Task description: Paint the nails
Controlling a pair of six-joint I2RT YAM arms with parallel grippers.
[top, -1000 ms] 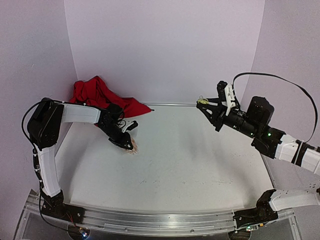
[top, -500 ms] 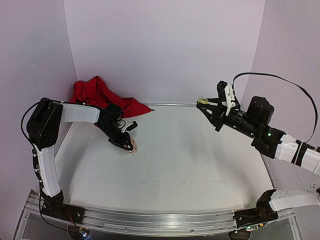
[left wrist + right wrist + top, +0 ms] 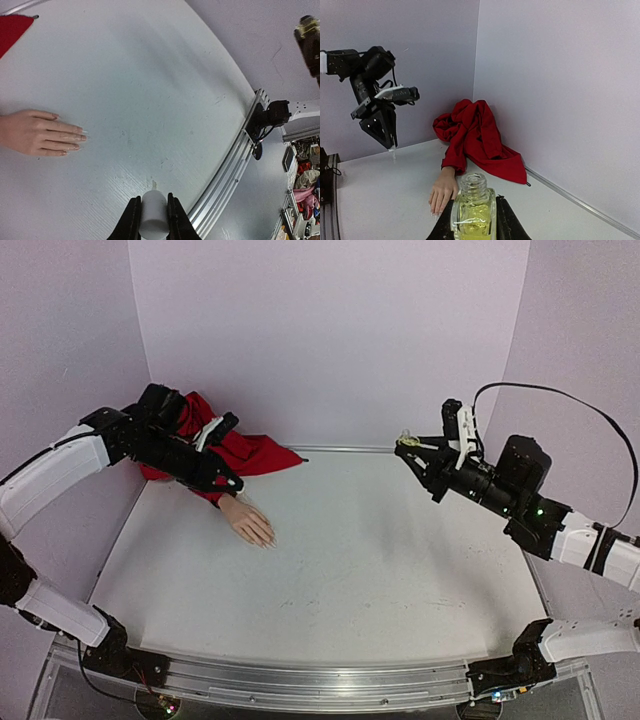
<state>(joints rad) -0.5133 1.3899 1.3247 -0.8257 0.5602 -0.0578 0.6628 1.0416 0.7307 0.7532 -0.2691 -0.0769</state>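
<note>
Peach mannequin hand [image 3: 247, 520]: lies palm down on the white tabletop [image 3: 380, 560], left of centre and toward the back, with its fingers pointing toward the near right.
Nails [image 3: 80, 136]: tiny pale tips at the ends of the outstretched fingers, low against the tabletop; too small to tell whether any polish is on them.
Red sleeve [image 3: 245, 452]: crumpled fabric running from the wrist of the hand into the rear left corner, bunched against the wall.
Left end effector [image 3: 152, 200]: closed on a white cap [image 3: 152, 220] and raised above the tabletop, near the wrist end of the hand in the top view.
Brush [image 3: 154, 185]: a short pale tip sticking out of the cap and pointing down at bare tabletop, apart from the nails.
Right end effector [image 3: 474, 210]: closed around a glass bottle [image 3: 472, 202] and held up in the air on the right side, well apart from the hand.
Bottle contents: yellowish liquid; the bottle is upright, its threaded neck uncapped.
Writing: any print on the bottle or the cap cannot be read.
</note>
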